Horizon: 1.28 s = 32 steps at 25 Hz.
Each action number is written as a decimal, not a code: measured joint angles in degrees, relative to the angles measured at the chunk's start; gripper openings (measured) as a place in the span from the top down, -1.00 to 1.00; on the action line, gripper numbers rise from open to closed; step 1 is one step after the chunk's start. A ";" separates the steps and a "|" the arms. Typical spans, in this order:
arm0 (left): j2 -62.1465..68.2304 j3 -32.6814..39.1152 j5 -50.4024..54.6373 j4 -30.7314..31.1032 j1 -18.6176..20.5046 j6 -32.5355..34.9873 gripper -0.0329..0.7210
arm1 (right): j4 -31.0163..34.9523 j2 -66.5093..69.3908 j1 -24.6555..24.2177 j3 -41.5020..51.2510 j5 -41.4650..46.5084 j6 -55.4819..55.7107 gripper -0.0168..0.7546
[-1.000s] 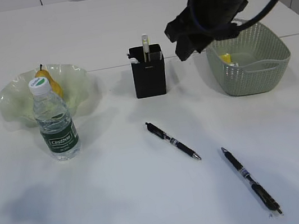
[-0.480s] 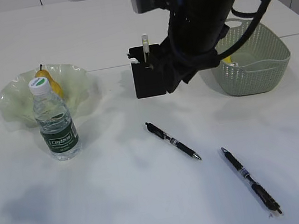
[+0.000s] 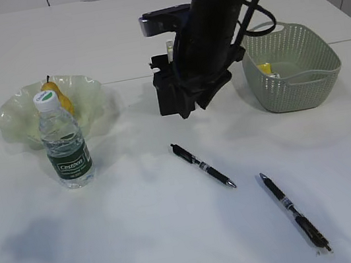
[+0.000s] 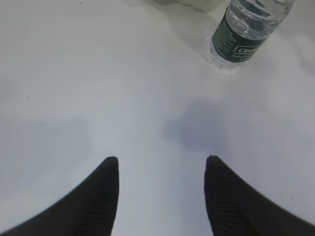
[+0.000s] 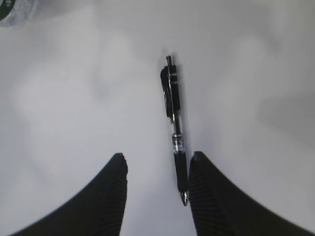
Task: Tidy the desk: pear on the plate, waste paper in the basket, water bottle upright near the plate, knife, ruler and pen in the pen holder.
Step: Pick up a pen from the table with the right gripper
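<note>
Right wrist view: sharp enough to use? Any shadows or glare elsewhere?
Right wrist view: soft all over, the pen still legible between the open right gripper. Left wrist view: sharper, a faint grey shadow on the desk below the bottle. Exterior view: even light, no glare, soft shadow patch at lower left, arm slightly blurred.

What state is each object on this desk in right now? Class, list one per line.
pear: lying in the plate
water bottle: upright, capped, beside the plate
pen holder: upright, partly hidden by the arm
basket: upright, holding something yellow
nearer pen: lying flat on the desk
middle pen: lying flat
right gripper: open, empty, over the middle pen
left gripper: open, empty
</note>
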 joint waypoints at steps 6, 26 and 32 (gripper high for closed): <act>0.00 0.00 0.75 0.00 0.00 0.00 -0.13 | -3.57 6.88 3.28 -5.64 0.03 1.98 0.15; 0.00 0.00 3.67 -0.10 0.00 0.00 -0.13 | -7.98 16.27 3.78 -8.31 0.14 3.42 0.15; 0.63 0.00 3.81 -0.10 0.00 0.00 -0.13 | -8.85 17.24 3.78 -8.44 0.14 3.42 0.15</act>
